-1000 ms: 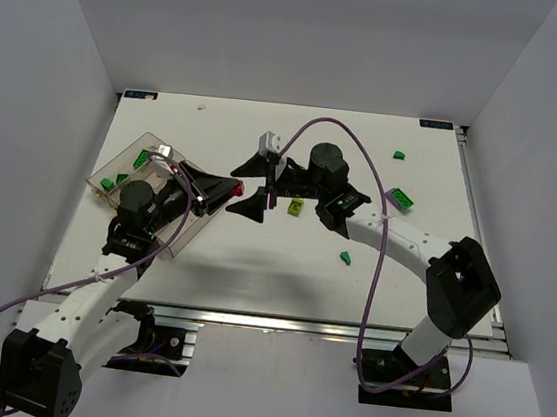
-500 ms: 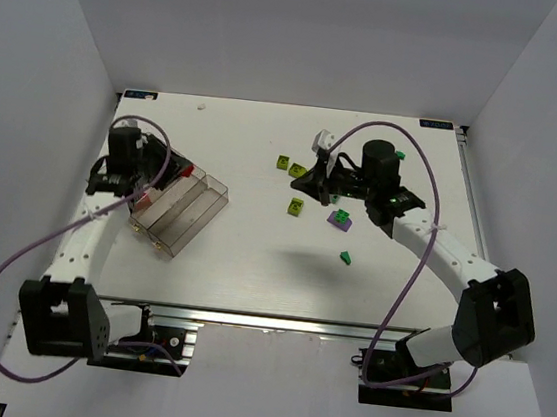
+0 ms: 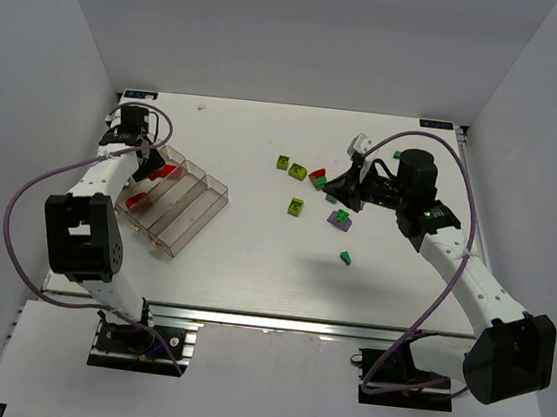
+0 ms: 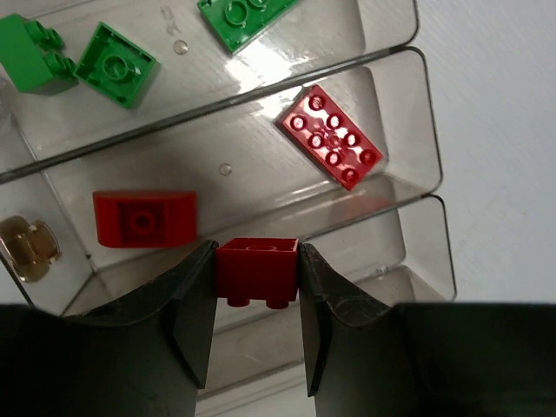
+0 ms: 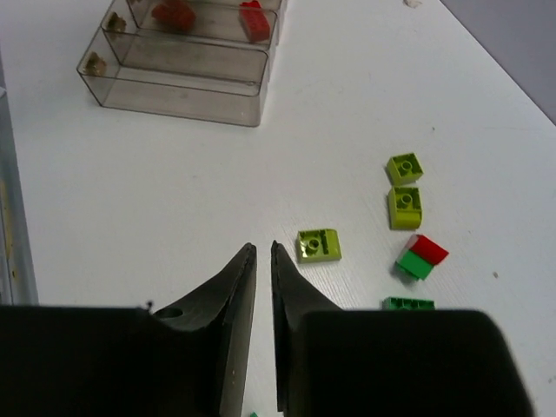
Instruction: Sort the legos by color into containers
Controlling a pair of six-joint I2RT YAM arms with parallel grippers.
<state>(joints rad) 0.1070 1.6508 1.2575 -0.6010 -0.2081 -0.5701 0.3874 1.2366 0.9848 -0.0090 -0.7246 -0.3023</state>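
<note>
My left gripper (image 4: 256,261) is shut on a small red lego (image 4: 257,271), held just above the clear container tray (image 4: 419,78). In the compartment beneath lie a flat red lego (image 4: 333,136) and a curved red one (image 4: 144,218); green legos (image 4: 115,63) fill the one beyond. My right gripper (image 5: 263,246) hovers over the table with only a thin slit between its fingertips and nothing in it, a yellow-green lego (image 5: 318,245) just to its right. From above, the tray (image 3: 186,210) sits at the left and the right gripper (image 3: 333,188) at centre right.
Loose bricks lie mid-table: three yellow-green ones (image 3: 283,163) (image 3: 297,207), a red-on-green stack (image 3: 318,181), a purple one (image 3: 339,217) and a small green one (image 3: 346,258). White walls enclose the table on three sides. A purple cable loops off each arm.
The left arm has swung to the tray's far-left end, holding a red brick there. The right arm has drawn back to the right, and its jaws have gone from wide open to almost shut.
</note>
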